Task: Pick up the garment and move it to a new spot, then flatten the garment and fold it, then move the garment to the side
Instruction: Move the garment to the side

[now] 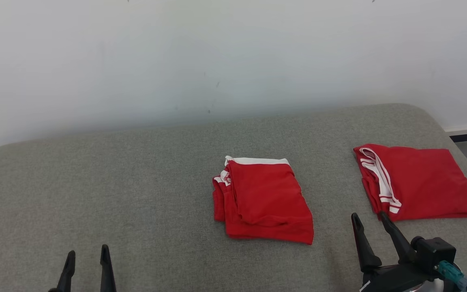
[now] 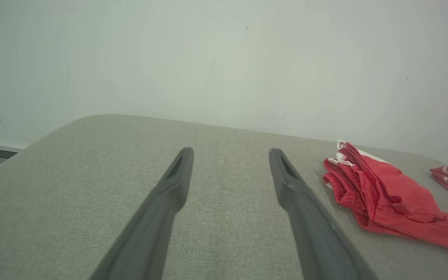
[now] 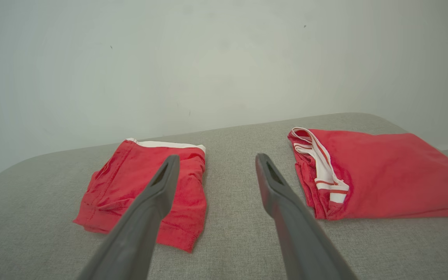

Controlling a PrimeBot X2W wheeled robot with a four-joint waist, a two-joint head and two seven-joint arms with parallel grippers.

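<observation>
Left gripper (image 1: 87,250) and right gripper (image 1: 369,215), both spread and empty, flank the folded garment (image 1: 264,200) untouched, apparently staged to move it aside.

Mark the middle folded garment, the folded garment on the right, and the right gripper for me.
Middle garment (image 1: 268,202), head view, centre of its red top layer.
Right garment (image 1: 424,182), head view, plain red panel.
Right gripper (image 1: 368,215), head view, midway between its fingertips.

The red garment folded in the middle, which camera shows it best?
The head view: the middle garment lies whole and unobstructed, seen from above, white band at its far edge. The right wrist view shows it low, partly behind the right gripper. The left wrist view shows it foreshortened, off to the right.
</observation>
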